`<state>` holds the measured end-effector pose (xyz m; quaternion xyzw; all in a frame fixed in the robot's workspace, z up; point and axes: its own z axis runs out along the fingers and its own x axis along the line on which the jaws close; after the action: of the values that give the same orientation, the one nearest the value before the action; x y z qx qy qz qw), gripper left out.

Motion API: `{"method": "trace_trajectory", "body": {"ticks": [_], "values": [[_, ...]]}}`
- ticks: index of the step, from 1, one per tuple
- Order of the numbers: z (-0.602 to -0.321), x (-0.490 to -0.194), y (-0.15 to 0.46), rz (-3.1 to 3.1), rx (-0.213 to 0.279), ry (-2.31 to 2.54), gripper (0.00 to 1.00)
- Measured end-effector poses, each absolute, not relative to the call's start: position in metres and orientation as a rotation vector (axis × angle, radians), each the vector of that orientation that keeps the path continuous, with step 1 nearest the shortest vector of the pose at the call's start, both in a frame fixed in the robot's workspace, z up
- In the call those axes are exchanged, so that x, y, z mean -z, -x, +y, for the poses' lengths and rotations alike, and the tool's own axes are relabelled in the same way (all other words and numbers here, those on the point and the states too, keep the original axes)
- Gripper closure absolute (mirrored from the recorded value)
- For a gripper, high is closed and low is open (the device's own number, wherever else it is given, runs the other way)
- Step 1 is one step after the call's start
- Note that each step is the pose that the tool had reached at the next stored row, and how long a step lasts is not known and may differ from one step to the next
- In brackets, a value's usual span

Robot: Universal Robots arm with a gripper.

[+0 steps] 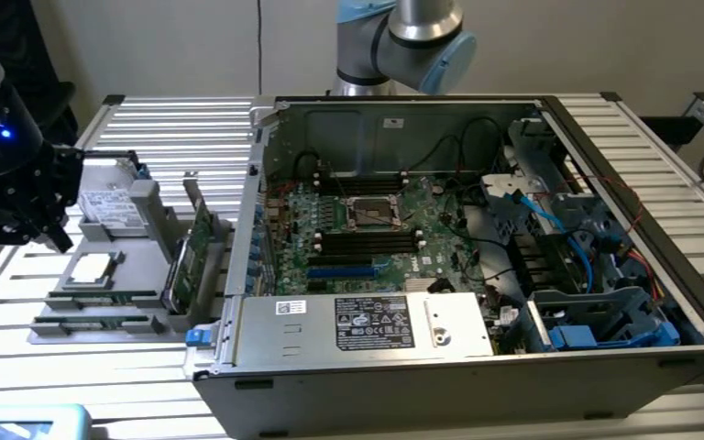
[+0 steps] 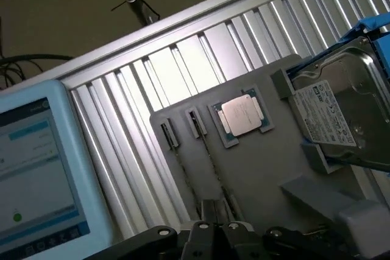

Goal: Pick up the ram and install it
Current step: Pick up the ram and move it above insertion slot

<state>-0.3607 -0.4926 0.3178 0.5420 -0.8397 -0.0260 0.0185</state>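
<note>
Two ram sticks (image 1: pixel 102 295) sit on edge in slots of the grey parts holder (image 1: pixel 144 229), at the exterior view's left of the open computer case (image 1: pixel 475 367). In the wrist view they appear as thin strips (image 2: pixel 210 158) running toward my fingers. My black gripper (image 1: pixel 54 238) hovers over the holder's far left side, beside the hard drive (image 1: pixel 114 203). Its fingertips (image 2: pixel 217 210) are pressed together with nothing between them. Black memory slots (image 1: pixel 365 243) lie on the motherboard (image 1: pixel 425 220) inside the case.
The holder also carries a processor chip (image 2: pixel 241 114), a hard drive (image 2: pixel 341 114) and an upright green expansion card (image 1: pixel 187 266). A tablet screen (image 2: pixel 33 175) lies on the slatted aluminium table (image 2: pixel 183 65). Cables and blue drive bays (image 1: pixel 597 321) fill the case's right side.
</note>
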Motion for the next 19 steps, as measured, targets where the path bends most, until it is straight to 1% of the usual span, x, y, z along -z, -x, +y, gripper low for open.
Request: {"method": "trace_trajectory", "body": {"ticks": [19], "values": [[-0.4926, -0.3168, 0.3607, -2.286, 0.062, -2.097, 0.89]]}}
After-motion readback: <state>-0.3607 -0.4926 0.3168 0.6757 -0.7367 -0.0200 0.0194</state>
